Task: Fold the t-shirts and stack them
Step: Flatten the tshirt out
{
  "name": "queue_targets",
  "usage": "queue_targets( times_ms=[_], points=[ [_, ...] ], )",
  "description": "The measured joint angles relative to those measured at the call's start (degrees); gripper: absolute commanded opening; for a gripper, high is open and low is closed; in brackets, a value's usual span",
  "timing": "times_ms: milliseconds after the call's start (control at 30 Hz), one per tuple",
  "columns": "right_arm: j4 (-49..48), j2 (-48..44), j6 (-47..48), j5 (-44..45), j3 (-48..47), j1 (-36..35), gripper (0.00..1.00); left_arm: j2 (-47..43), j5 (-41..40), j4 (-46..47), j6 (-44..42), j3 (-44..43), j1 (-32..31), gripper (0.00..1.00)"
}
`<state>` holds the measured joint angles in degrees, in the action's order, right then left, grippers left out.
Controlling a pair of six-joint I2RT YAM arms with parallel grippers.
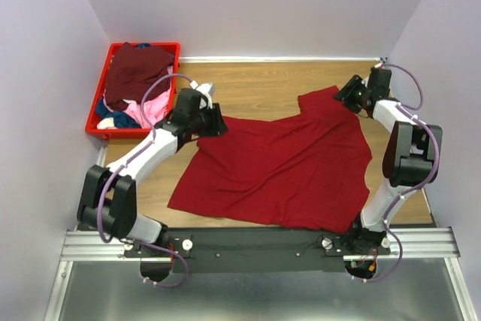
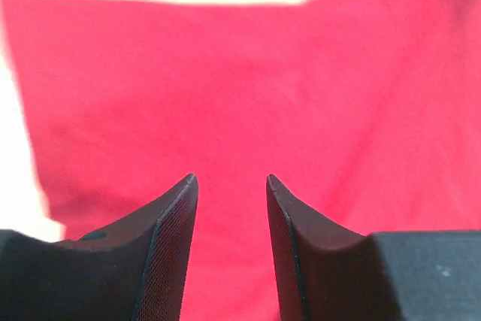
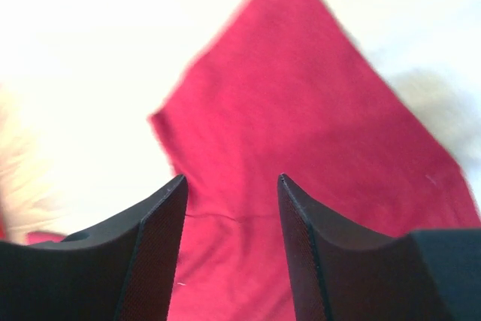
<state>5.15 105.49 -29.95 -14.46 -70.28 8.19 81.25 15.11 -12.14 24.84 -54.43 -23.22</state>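
A bright red t-shirt (image 1: pixel 285 163) lies spread flat on the wooden table. It fills the left wrist view (image 2: pixel 248 88) and shows in the right wrist view (image 3: pixel 301 148). My left gripper (image 1: pixel 218 124) is open and empty over the shirt's far left corner. My right gripper (image 1: pixel 347 94) is open and empty over the shirt's far right corner, above a sleeve seam. A dark maroon shirt (image 1: pixel 139 69), a pink one (image 1: pixel 146 113) and a blue one (image 1: pixel 113 118) lie heaped in the red crate.
The red plastic crate (image 1: pixel 95 114) stands at the far left of the table (image 1: pixel 255 84), against the wall. Purple walls close in the left, back and right. A metal rail (image 1: pixel 248 242) carries the arm bases at the near edge.
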Motion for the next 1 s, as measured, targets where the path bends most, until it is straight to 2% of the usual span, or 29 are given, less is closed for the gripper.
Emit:
queue_targets(
  times_ms=[33, 67, 233, 267, 433, 567, 667, 767, 1000],
  points=[
    [-0.1, 0.3, 0.0, -1.1, -1.1, 0.0, 0.56, 1.6, -0.6, 0.5, -0.3, -1.2, 1.5, 0.3],
    [-0.4, 0.9, 0.0, -1.9, -2.1, -0.2, 0.56, 2.9, -0.9, 0.5, -0.9, -2.1, 2.3, 0.27],
    [-1.7, 5.9, -0.3, -6.2, -6.6, -0.9, 0.56, 11.8, -2.1, 0.9, -3.8, -4.2, 5.0, 0.25],
    [-1.7, 6.9, -0.5, -6.9, -6.9, -1.1, 0.56, 13.1, -2.1, 0.7, -4.2, -4.2, 5.4, 0.18],
    [-2.1, 13.2, -1.6, -8.6, -8.4, -1.7, 0.56, 17.5, -2.0, -0.7, -5.6, -4.2, 6.1, 0.15],
    [-2.1, 15.9, -2.9, -9.2, -9.2, -1.9, 0.56, 17.8, -1.0, -0.8, -6.0, -3.0, 6.1, 0.14],
    [-2.3, 16.4, -3.7, -8.7, -9.8, -1.8, 0.57, 17.7, 1.1, -0.2, -5.8, -0.1, 5.9, 0.06],
    [-2.6, 16.6, -5.2, -7.7, -9.9, -1.8, 0.57, 15.8, 3.9, 1.3, -5.7, 3.1, 5.5, 0.05],
    [-4.9, 15.3, -9.3, -4.0, -7.4, -0.3, 0.57, 12.0, 9.7, 3.0, -4.6, 9.3, -0.8, 0.05]
  ],
)
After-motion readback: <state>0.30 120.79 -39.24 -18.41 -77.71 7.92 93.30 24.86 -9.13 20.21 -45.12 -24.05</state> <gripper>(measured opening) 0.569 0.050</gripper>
